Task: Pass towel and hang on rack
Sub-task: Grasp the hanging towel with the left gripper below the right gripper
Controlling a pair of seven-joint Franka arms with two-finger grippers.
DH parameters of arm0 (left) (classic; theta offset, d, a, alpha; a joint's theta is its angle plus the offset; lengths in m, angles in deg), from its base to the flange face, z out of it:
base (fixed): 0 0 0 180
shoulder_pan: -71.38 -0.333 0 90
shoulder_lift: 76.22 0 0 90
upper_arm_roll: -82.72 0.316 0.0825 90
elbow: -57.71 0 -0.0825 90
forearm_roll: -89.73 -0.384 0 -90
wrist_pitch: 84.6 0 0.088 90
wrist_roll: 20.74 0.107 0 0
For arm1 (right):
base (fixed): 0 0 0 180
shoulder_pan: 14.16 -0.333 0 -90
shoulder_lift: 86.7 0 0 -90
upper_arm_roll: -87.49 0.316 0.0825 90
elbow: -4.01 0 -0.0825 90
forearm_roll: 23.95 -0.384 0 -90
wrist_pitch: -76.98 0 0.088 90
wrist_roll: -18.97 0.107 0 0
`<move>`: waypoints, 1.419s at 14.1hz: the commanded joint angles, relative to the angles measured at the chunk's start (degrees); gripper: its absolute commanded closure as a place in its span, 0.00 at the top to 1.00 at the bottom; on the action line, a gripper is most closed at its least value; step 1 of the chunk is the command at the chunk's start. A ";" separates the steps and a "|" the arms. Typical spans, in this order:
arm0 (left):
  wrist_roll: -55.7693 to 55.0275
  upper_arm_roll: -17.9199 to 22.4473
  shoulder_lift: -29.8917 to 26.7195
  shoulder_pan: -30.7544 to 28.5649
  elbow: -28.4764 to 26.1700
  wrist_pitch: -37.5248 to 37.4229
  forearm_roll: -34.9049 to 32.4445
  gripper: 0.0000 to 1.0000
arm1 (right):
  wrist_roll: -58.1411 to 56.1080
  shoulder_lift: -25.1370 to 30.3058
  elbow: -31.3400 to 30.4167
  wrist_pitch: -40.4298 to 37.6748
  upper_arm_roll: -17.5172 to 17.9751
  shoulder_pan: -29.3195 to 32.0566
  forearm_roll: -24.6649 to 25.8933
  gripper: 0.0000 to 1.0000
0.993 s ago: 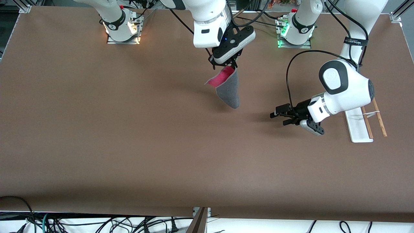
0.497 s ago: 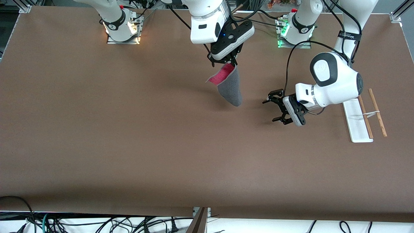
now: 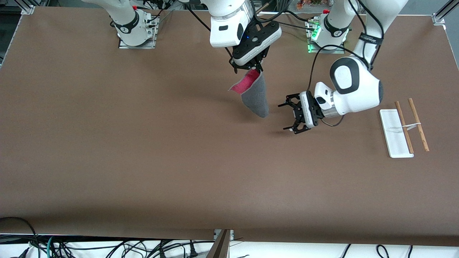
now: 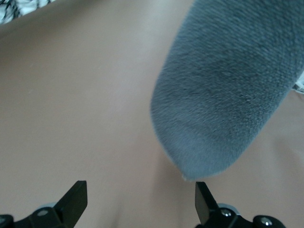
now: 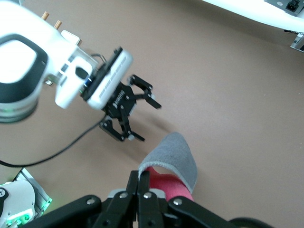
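The towel (image 3: pixel 255 96), dark grey with a red inner side, hangs folded in the air over the table's middle, and my right gripper (image 3: pixel 257 70) is shut on its top edge. The right wrist view shows the pinched edge between the closed fingers (image 5: pixel 143 178), with the towel (image 5: pixel 175 154) drooping below. My left gripper (image 3: pixel 285 116) hovers open beside the towel's lower tip, a short gap away, on the side toward the left arm's end. In the left wrist view the towel (image 4: pixel 228 95) hangs just ahead of the spread fingers (image 4: pixel 140 202). The rack (image 3: pixel 393 132) stands near the left arm's end.
The rack's two brown rods (image 3: pixel 416 123) run beside its white base. The brown table (image 3: pixel 143 150) spreads wide toward the front camera. Arm bases (image 3: pixel 136 32) and cables line the table's edge farthest from the front camera.
My left gripper has swung away from the rack toward the towel, turning so its open fingers face the cloth. The right gripper with the towel has stayed almost still.
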State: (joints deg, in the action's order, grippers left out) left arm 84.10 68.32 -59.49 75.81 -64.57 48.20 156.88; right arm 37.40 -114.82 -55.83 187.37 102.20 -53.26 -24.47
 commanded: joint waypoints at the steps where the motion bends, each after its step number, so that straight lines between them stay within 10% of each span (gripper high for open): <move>1: 9.23 -0.36 2.25 0.67 -0.15 0.88 4.91 1.00 | 0.73 0.96 0.51 -1.06 -0.03 0.25 -1.24 0.00; 14: 11.35 -6.78 -0.21 0.23 -3.40 0.35 5.09 0.97 | -0.84 1.32 0.51 -1.15 -0.12 0.60 -1.24 0.00; 16: 11.09 -7.04 -1.17 0.05 -3.40 -0.09 5.00 0.79 | -6.53 1.32 0.51 -1.15 -0.21 0.51 -0.97 0.00; 19: 11.52 -7.22 -1.44 -0.12 -3.40 -0.52 4.48 0.05 | -7.44 1.32 0.51 -0.36 -0.30 0.25 -0.45 0.00; 20: 11.61 -7.13 -1.53 -0.21 -3.49 -0.53 4.30 0.00 | -7.53 1.32 0.51 -0.18 -0.30 0.25 -0.36 0.00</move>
State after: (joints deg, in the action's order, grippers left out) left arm 93.50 61.62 -59.17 76.41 -66.30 48.24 159.99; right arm 31.27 -114.11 -55.81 187.47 102.15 -52.86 -24.54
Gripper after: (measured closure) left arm 0.467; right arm 0.982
